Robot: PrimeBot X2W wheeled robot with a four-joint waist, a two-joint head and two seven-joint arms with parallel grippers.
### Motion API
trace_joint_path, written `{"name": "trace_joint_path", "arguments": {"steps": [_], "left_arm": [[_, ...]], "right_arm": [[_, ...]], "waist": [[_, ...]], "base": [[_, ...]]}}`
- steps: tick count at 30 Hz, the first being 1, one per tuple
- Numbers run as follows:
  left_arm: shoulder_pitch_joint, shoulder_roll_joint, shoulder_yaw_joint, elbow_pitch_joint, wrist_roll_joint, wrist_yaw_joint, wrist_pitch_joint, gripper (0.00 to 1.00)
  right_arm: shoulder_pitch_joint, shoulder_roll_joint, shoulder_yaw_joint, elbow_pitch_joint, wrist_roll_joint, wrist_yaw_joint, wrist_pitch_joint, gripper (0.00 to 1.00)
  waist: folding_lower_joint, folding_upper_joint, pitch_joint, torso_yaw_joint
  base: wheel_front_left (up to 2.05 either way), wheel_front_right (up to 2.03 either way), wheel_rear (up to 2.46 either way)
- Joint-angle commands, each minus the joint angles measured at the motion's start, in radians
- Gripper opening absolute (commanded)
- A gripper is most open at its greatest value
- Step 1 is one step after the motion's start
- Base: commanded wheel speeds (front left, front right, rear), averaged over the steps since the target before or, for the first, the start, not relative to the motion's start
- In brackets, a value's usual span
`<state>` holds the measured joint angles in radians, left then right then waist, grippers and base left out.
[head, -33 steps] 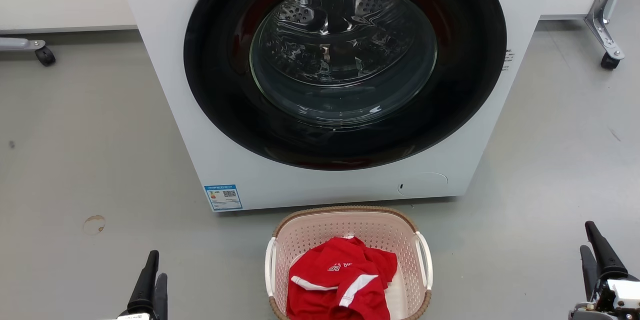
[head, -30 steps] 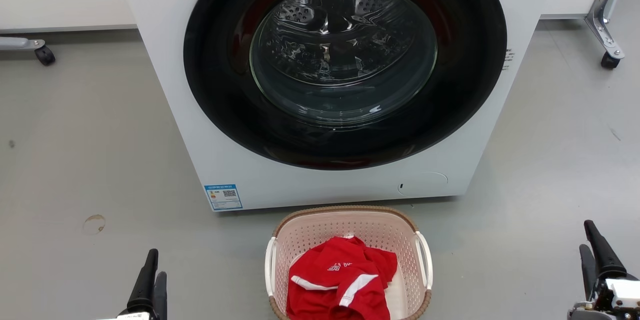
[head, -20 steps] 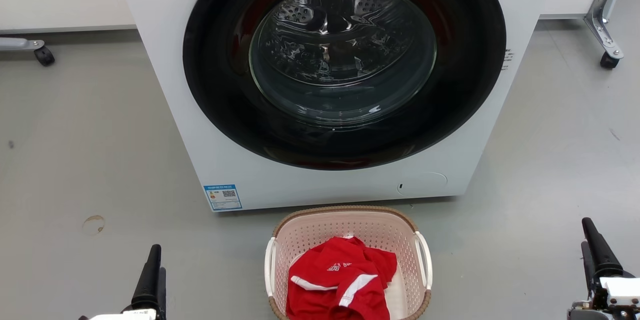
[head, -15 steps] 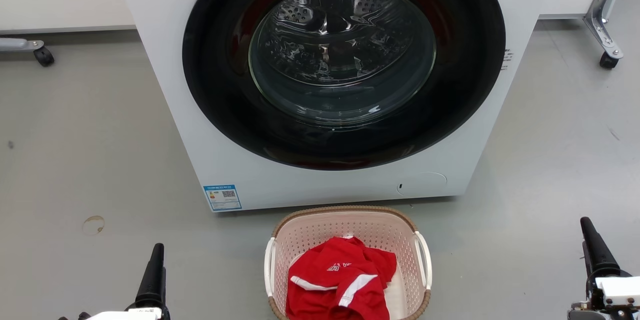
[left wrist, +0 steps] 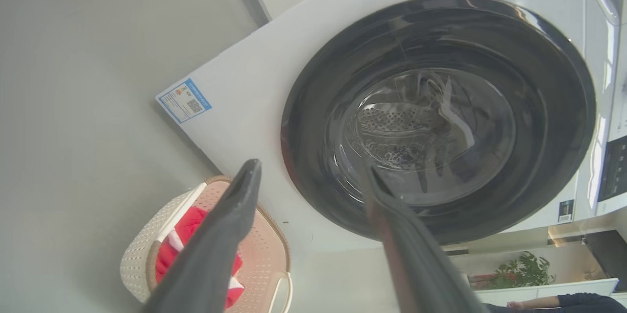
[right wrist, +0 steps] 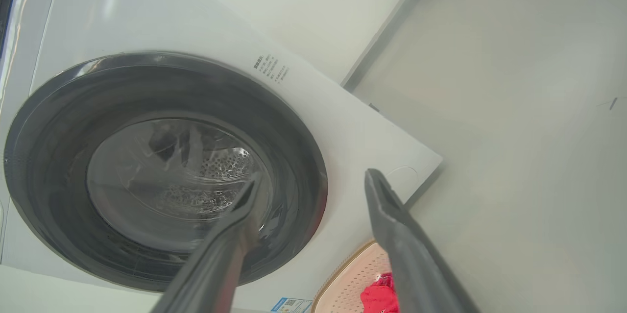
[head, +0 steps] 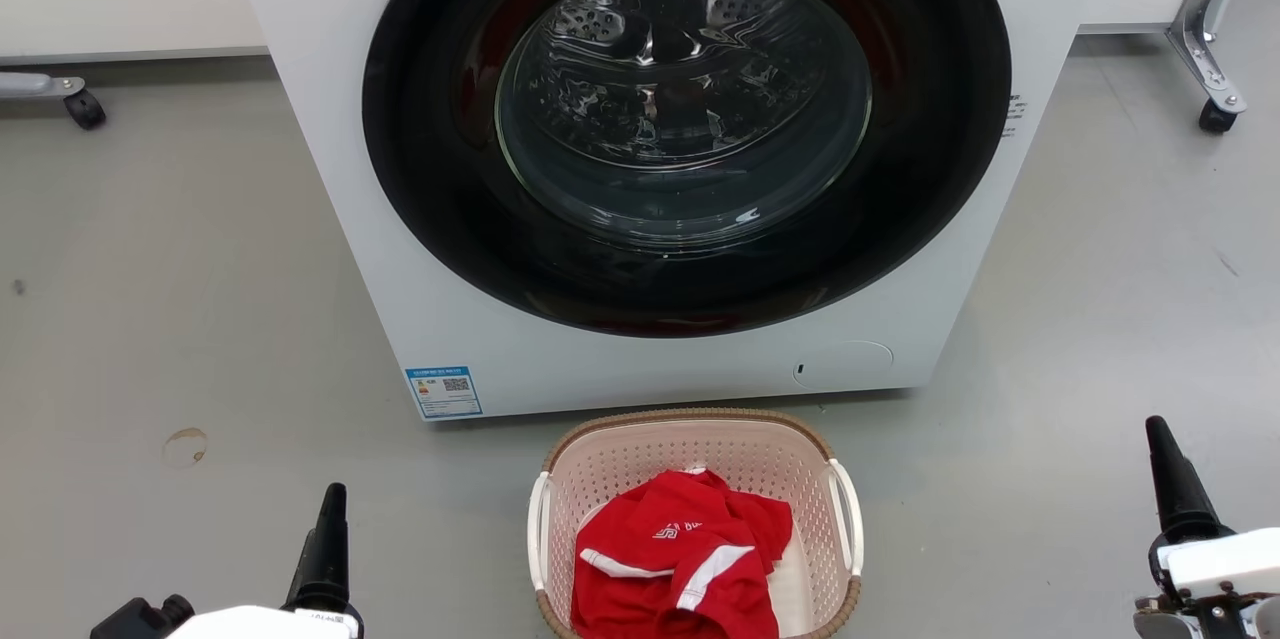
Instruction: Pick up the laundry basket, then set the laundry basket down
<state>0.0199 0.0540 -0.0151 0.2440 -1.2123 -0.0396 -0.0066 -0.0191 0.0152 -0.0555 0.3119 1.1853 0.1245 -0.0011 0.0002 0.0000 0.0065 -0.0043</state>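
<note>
1. the laundry basket [head: 640,467] stands upright on the grey floor [head: 150,319] at 6 o'clock in the head view. its far rim is just short of the foot of the white washing machine [head: 330,169], which is at its 12 o'clock.
2. a crumpled red garment [head: 680,554] with white stripes lies inside the basket, toward its near end. the white loop handles [head: 538,529] sit on the basket's 9 and 3 o'clock sides, and nothing touches them.
3. the left gripper [head: 332,509] hangs over the floor at about 8 o'clock from the basket, well apart from it. in the left wrist view its jaws stand wide apart with nothing between them.
4. the right gripper [head: 1160,444] is at about 3 o'clock from the basket, farther off than the left one. in the right wrist view its jaws are spread just as wide and hold nothing.
5. the machine's round dark door faces the robot, and the steel drum shows through its glass. a blue label [head: 443,391] sits low on the front, at about 10 o'clock from the basket.
6. a round brownish stain [head: 185,446] marks the floor at 9 o'clock from the basket, beyond the left gripper.
</note>
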Motion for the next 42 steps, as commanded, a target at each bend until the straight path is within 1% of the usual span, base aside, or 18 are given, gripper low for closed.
{"name": "trace_joint_path", "arguments": {"steps": [1, 8, 21, 42], "left_arm": [[-0.014, 0.016, -0.001, -0.034, 0.043, 0.009, -0.014, 1.0], [-0.013, 0.033, -0.028, -0.049, 0.142, 0.035, -0.032, 1.0], [-0.004, 0.052, -0.059, -0.082, 0.264, 0.064, -0.058, 1.0], [0.007, 0.089, -0.123, -0.136, 0.487, 0.119, -0.105, 1.0]], "right_arm": [[-0.046, -0.027, 0.007, -0.028, -0.051, 0.002, -0.019, 1.0], [-0.045, -0.029, 0.015, -0.045, -0.168, 0.002, -0.04, 1.0], [-0.047, -0.035, 0.034, -0.053, -0.289, 0.003, -0.075, 1.0], [-0.065, -0.045, 0.072, -0.056, -0.522, 0.004, -0.137, 1.0]], "waist": [[-0.0001, 0.0, 0.0, 0.0], [-0.0001, 0.0, -0.002, 0.0], [-0.0001, 0.0, -0.003, 0.001], [-0.0001, 0.0, -0.006, 0.001]], "base": [[0.0, 0.0, 0.0], [0.0, 0.0, 0.0], [0.0, 0.0, 0.0], [0.0, 0.0, 0.0]]}}
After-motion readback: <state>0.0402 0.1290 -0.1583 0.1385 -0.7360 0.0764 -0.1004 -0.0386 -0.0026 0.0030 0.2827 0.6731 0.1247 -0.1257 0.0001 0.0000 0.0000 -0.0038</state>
